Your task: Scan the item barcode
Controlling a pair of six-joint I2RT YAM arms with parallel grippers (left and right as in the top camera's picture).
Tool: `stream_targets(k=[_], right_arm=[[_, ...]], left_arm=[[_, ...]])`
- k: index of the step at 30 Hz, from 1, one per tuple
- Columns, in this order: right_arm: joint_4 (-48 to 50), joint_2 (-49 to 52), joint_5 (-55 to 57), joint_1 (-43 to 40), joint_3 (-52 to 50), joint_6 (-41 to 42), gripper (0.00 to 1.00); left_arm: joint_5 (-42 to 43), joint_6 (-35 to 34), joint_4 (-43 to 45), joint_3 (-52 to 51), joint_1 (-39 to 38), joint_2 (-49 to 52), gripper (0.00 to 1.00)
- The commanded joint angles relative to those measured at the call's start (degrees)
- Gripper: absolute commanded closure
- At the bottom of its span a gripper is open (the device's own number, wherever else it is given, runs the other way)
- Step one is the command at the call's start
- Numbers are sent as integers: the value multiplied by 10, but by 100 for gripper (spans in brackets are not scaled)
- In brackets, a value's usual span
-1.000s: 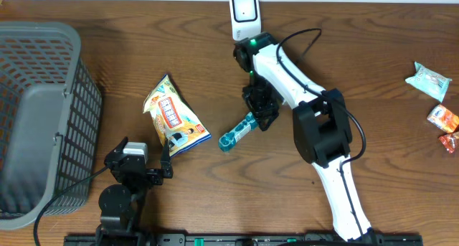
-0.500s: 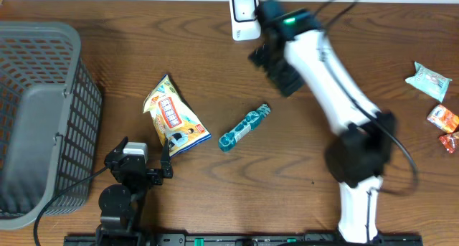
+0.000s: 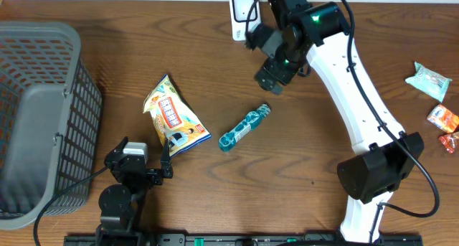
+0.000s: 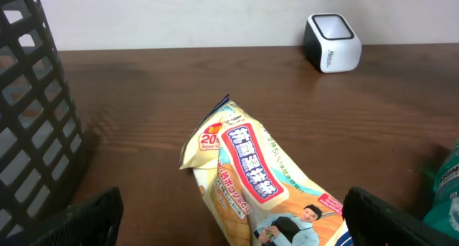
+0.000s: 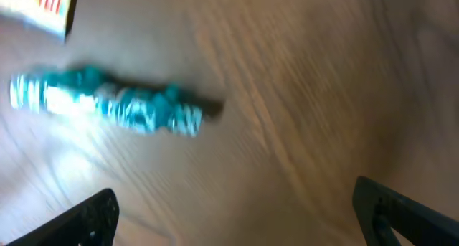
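Snack bag (image 4: 251, 174): red panel carried large white CJK characters running lengthwise. A round red badge beside it began "20"; the finer print was illegible. Scanner (image 4: 332, 42): small side marking, too small to read.

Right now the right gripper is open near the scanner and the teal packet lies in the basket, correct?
No. The teal packet lies on the table beside the yellow snack bag, not in the basket, as the overhead view shows. The right gripper is open near the scanner.
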Motion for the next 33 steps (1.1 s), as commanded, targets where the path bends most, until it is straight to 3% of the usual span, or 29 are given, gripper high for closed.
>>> stream_targets(k=[1,7,14,22,27,33], right_arm=[[-32,8,-41,-2,-1,-242,1],[-103,31,-129,-4,-2,-396,1],[-100,61,-125,-2,-2,-483,1],[-85,113,-105,26,-3,-493,1],[-43,157,-85,28,-3,-422,1],[-27,203,-64,31,-3,-406,1]], left_arm=[[3,-3,-15,-9,2,-2,2],[3,-3,-15,-9,2,-2,2],[3,-3,-15,-9,2,-2,2],[3,-3,-15,-9,2,-2,2],[3,-3,-15,-9,2,-2,2],[3,-3,-15,-9,2,-2,2]])
